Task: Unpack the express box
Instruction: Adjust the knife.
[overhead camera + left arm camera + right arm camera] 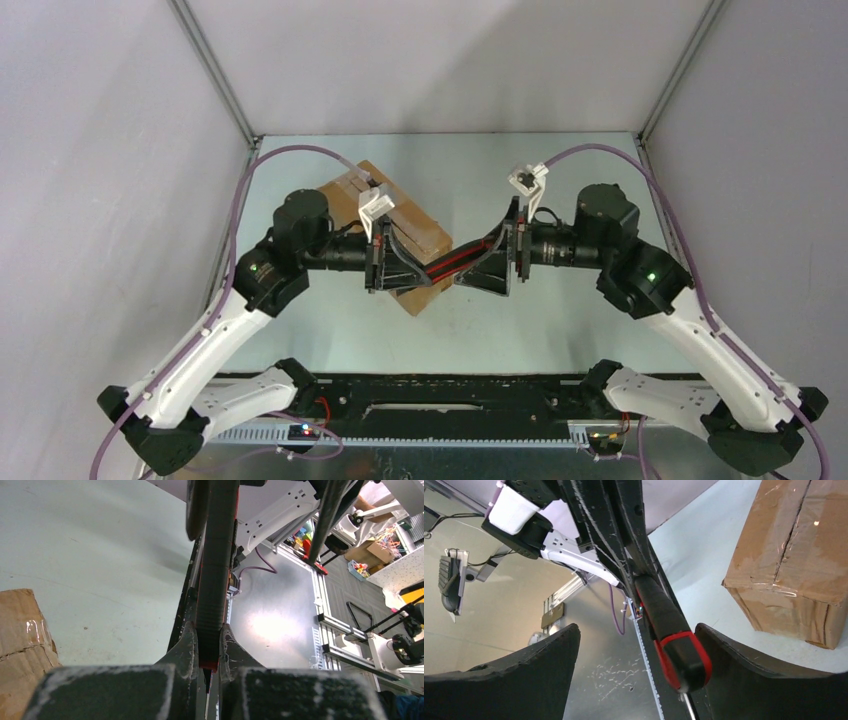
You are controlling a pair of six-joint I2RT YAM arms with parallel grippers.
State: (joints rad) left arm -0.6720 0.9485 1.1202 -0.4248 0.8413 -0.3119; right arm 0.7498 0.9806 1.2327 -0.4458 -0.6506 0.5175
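Utility knife (215, 570) gripped at 1 end
My left pincer (207, 645) clamps it; my right pincer (639, 647) gapes around its red tip; express box (794, 555) left.

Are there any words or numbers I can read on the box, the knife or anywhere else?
None can be read.
Express box: only bare brown cardboard shows, no label.
Knife: no writing on its black and red handle.
Background clutter: too small and blurred to read.
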